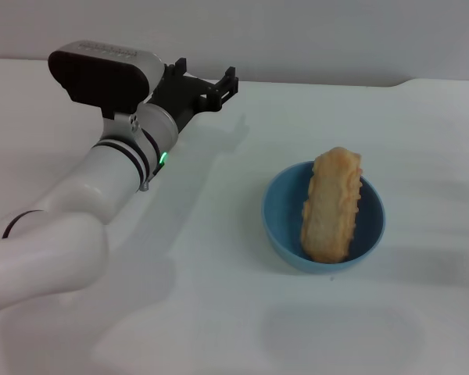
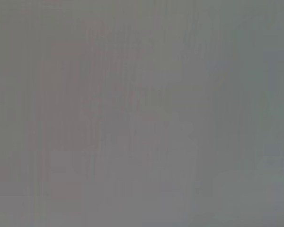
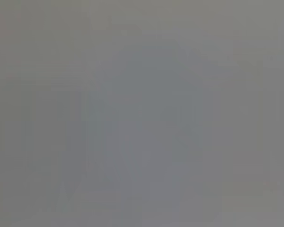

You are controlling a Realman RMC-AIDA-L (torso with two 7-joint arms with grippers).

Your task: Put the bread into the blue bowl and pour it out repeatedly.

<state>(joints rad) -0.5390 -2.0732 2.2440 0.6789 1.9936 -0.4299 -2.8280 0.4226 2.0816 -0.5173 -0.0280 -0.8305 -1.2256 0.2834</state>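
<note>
On the white table [image 1: 219, 312] sit 1 blue bowl [image 1: 281, 223] and 1 bread [image 1: 332, 205] lying inside it with its far end propped over the rim, while the left gripper [image 1: 207, 82], fingers apart and empty, hovers well apart from both.

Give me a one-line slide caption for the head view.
Bread rests in the blue bowl; open left hand hovers apart, up-left.
</note>
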